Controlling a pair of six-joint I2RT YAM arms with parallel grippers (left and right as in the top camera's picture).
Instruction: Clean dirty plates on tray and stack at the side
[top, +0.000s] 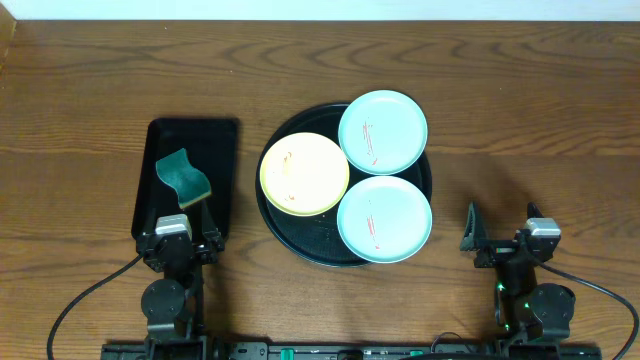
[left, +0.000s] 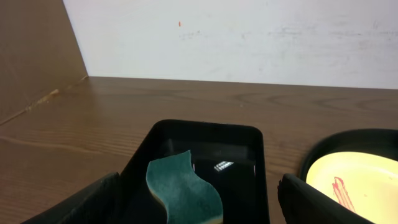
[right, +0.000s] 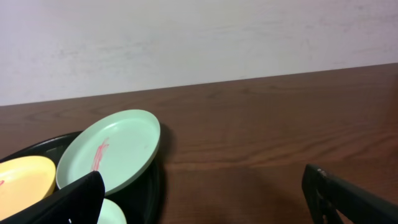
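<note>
While it is wide open and holds nothing, the left end effector (top: 180, 238) has the tray (top: 310, 242) far and right of it; the right end effector (top: 503, 235), just as open and empty, has the plates (top: 383, 132) on that tray far left.

Green sponge (top: 183, 175) in rectangular tray (top: 222, 150)

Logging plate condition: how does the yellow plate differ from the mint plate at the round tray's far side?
The yellow plate is pale yellow; the far mint plate is mint-blue. The yellow plate lies fairly flat at the left of the tray; the far mint plate tilts, propped on the tray rim. From overhead the yellow plate's red streak looks fainter than the far mint plate's. Both are small, round, streaked.
</note>
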